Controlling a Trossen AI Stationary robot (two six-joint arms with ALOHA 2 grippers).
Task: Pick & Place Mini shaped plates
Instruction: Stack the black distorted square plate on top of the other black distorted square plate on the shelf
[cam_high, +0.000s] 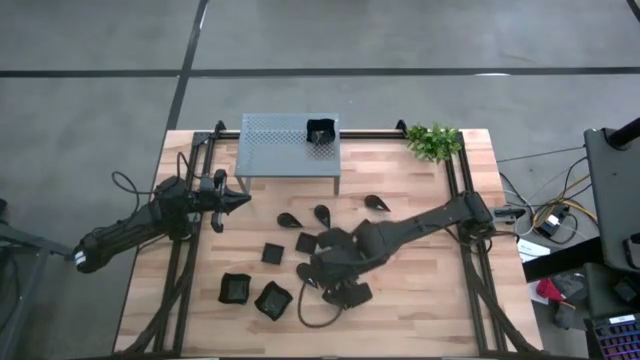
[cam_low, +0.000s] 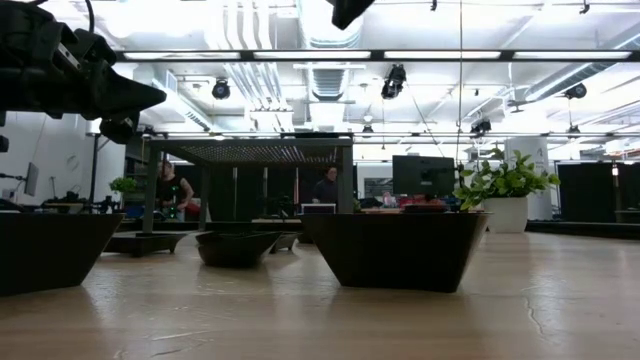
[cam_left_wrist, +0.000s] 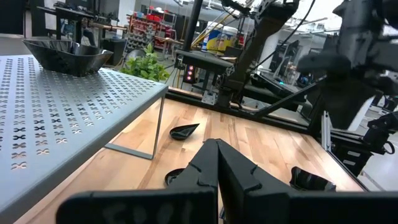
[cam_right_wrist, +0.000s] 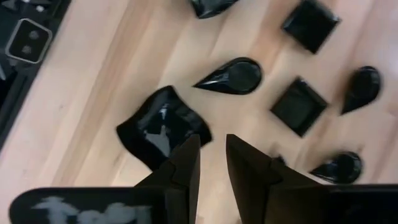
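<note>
Right gripper (cam_right_wrist: 212, 155) above a wavy plate (cam_right_wrist: 163, 127), mid-table; fingers slightly apart, empty.
Risk: fingers could nudge neighbouring plates. Left gripper (cam_left_wrist: 216, 163), closed, waits beside shelf (cam_high: 290, 148), which holds 1 plate (cam_high: 320, 130).

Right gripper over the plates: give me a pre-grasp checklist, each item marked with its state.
1. Right gripper fingers parted a little, nothing between them: ok.
2. Wavy plate under the fingertips lies flat on the table: ok.
3. Wavy plate apart from the teardrop plate: ok.
4. Fingers straddle the plate's rim: cannot tell.
5. Left gripper shut, waiting beside the metal shelf, away from the plates: ok.
6. Shelf has bare room beside the plate on it: ok.
</note>
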